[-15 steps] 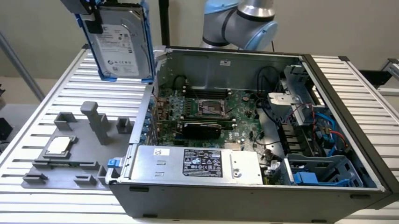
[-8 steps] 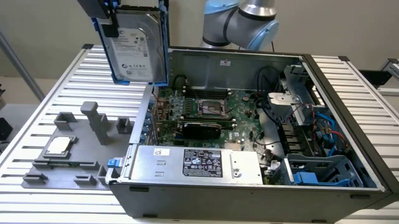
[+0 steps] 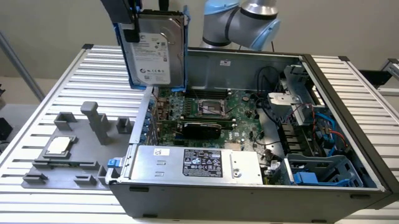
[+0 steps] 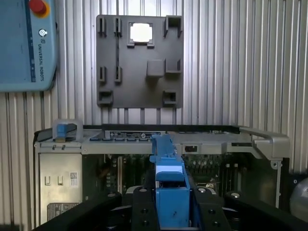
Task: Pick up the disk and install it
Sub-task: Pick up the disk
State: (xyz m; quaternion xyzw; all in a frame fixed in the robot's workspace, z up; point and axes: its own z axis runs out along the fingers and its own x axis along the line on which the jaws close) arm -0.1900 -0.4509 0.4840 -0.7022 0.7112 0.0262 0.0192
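The disk point(image 3: 157, 49) is a silver-grey hard drive with a white label and blue side rails. It hangs upright in the air above the far left corner of the open computer case point(image 3: 337, 116), at the exterior view's left. My gripper point(image 3: 132, 31) is shut on its top edge from above. In the wrist view, the black fingers point(image 4: 140, 209) clamp the blue rail point(image 4: 169, 183) of the disk edge-on, and the gripper point(image 4: 171, 209) looks down over the case.
Inside the case lie the motherboard point(image 3: 206, 109), a silver power supply with a black label point(image 3: 199, 163) and a blue drive bay point(image 3: 321, 170). A grey fixture plate point(image 3: 62, 163) holding a small silver chip point(image 3: 58, 145) sits beside the case. A teach pendant point(image 4: 26, 43) rests on the slatted table.
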